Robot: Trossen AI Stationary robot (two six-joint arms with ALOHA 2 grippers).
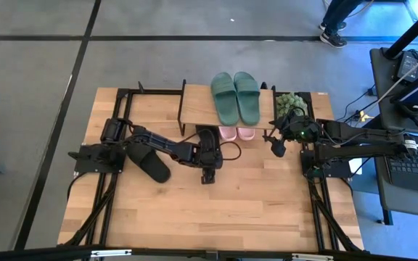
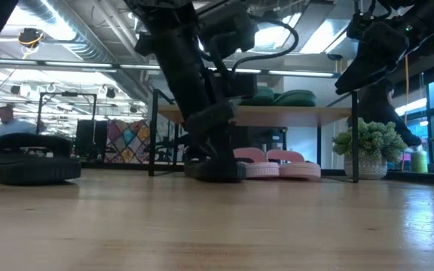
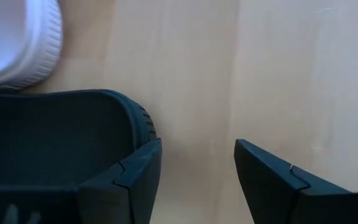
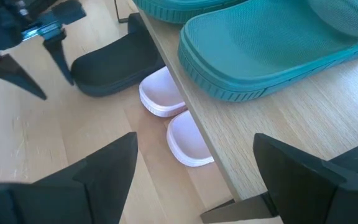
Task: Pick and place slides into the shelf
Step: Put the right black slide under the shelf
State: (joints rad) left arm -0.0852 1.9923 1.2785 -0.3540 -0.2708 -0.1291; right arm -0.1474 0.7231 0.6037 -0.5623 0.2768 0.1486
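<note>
The shelf (image 1: 194, 109) stands at the table's far edge with two dark green slides (image 1: 234, 96) lying on its top board. Two light pink slides (image 1: 236, 133) rest on the table under it. One black slide (image 1: 207, 139) lies beside them, partly under the board. My left gripper (image 3: 197, 146) stands open over that slide's near end, pointing down, with bare table between its fingers. The other black slide (image 1: 149, 161) lies on the table near the left arm. My right gripper (image 1: 277, 147) hangs open in the air off the shelf's right end. My left gripper has one finger (image 3: 135, 177) right beside the black slide's rounded end (image 3: 132, 121), coming from above. I cannot tell whether it touches the slide. The slide lies flat on the table, outside the gap between the fingers.
A small potted plant (image 1: 291, 103) stands at the shelf's right end, close to my right gripper. The near half of the table (image 1: 216, 210) is bare wood. A person's shoes (image 1: 332, 32) show on the floor beyond the table, and a desk with a laptop (image 1: 412, 163) is at the right.
</note>
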